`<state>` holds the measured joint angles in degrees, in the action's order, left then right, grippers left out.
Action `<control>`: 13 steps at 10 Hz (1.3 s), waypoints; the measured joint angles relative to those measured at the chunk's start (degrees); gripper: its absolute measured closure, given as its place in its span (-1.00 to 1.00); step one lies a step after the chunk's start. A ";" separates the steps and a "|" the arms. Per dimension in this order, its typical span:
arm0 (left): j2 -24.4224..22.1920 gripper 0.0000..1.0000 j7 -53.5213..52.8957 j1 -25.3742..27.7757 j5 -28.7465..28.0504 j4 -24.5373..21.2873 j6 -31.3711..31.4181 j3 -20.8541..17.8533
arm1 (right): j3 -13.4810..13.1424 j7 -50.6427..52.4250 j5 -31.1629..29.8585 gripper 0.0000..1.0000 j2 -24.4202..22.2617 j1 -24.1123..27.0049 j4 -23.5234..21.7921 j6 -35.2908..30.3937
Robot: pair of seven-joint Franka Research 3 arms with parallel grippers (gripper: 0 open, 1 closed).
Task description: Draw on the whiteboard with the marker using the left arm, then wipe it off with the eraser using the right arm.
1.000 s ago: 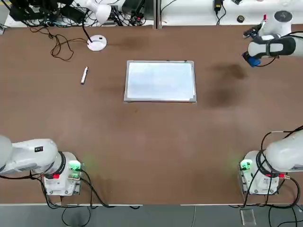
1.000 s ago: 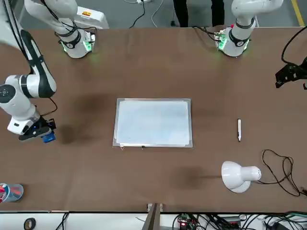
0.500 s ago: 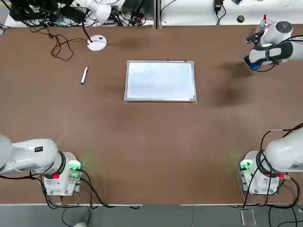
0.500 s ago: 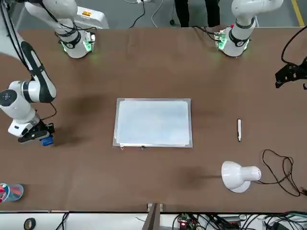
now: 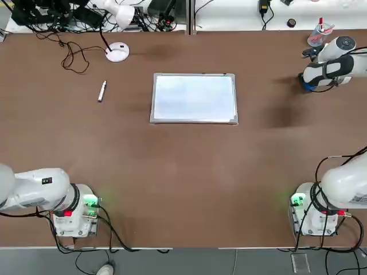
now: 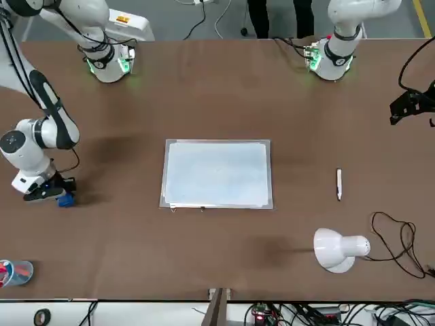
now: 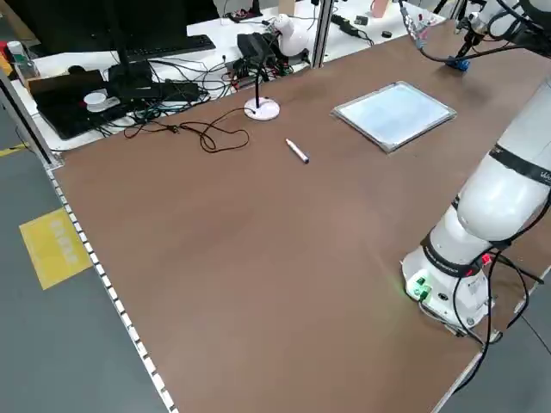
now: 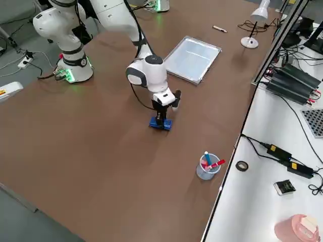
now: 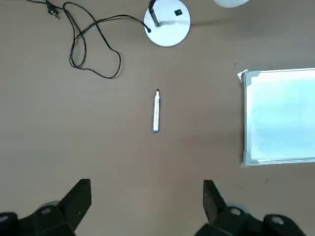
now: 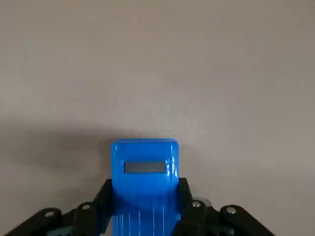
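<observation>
The right gripper clamps the eraser on the table, well apart from the whiteboard. The left gripper, jaws wide and empty, hangs above the marker beside the whiteboard.

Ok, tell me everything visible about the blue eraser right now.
The eraser is a chunky bright-blue block, plastic-looking, with a small grey rectangular inset on its upper face and ribbed lines toward the gripped end. The right gripper is shut on it, fingers at both sides. It sits low at the table, right of the whiteboard, near the clear cup.
</observation>
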<state>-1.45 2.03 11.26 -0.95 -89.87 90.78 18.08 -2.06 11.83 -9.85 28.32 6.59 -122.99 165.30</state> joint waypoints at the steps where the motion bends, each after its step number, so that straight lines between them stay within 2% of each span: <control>1: 0.00 -0.99 0.00 0.00 0.00 0.00 0.00 0.01 | 0.27 -2.18 0.00 -0.11 0.00 -0.01 -0.10 0.00; 4: 0.00 -0.99 0.00 0.00 0.00 0.00 0.00 0.04 | 0.88 -4.78 0.00 -0.11 0.00 -0.08 -0.45 0.01; 7: 0.00 -0.99 0.00 0.00 0.00 0.00 0.00 0.11 | 0.91 -5.31 0.00 -0.24 0.00 -0.07 -0.65 0.09; 8: 0.00 -0.99 0.00 0.00 0.00 0.00 0.00 0.19 | 0.91 -5.75 0.00 -0.37 0.00 -0.07 -0.71 0.11; 9: 0.00 -0.99 0.00 0.00 0.00 0.00 0.00 0.28 | 0.92 -6.35 0.00 -0.61 0.00 -0.08 -0.74 0.13; 11: 0.00 -0.99 0.00 0.00 0.00 0.00 0.00 0.38 | 0.96 -7.80 0.00 -0.96 0.00 -0.08 -0.74 0.13; 13: 0.00 -0.99 0.00 0.00 0.00 0.00 0.00 0.38 | 1.24 -8.49 0.00 -1.00 -0.15 -0.06 -0.71 -0.71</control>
<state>-1.45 2.03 11.26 -0.95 -89.87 90.78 18.47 -0.82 3.33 -9.85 28.17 6.53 -123.70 164.58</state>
